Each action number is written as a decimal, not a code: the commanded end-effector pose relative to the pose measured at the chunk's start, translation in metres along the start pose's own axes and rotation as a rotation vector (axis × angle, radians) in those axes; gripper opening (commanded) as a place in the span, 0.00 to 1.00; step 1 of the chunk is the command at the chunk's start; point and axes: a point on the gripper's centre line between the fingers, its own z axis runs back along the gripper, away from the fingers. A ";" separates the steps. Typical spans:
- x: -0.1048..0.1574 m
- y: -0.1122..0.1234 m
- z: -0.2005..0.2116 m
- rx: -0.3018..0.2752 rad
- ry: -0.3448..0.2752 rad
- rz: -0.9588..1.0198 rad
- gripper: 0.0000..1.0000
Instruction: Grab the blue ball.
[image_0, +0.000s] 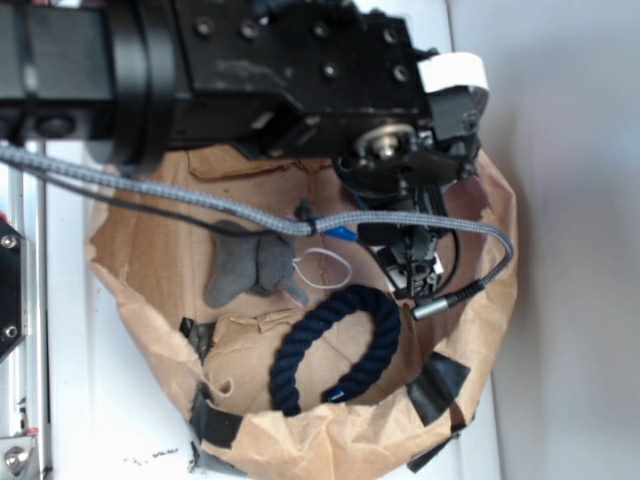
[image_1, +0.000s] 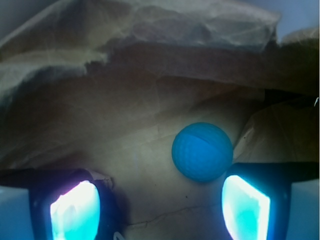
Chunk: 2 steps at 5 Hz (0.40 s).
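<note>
Blue ball (image_1: 202, 151) lies just beyond spread fingers (image_1: 75, 210).

no readable text, no labels, brands, numbers or signs legible in either view

The exterior view looks straight down from above, close over the black robot arm (image_0: 260, 70), onto a crumpled brown paper bag (image_0: 140, 270) opened out on the white counter (image_0: 560, 200). The wrist view sits low, just behind the gripper (image_1: 160, 205), and faces forward along the paper at very close range. Both views share the inside of the bag under the gripper
</note>
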 end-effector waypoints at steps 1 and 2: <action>0.014 0.002 0.015 -0.006 -0.058 0.016 1.00; 0.008 0.012 0.006 -0.033 -0.049 -0.012 1.00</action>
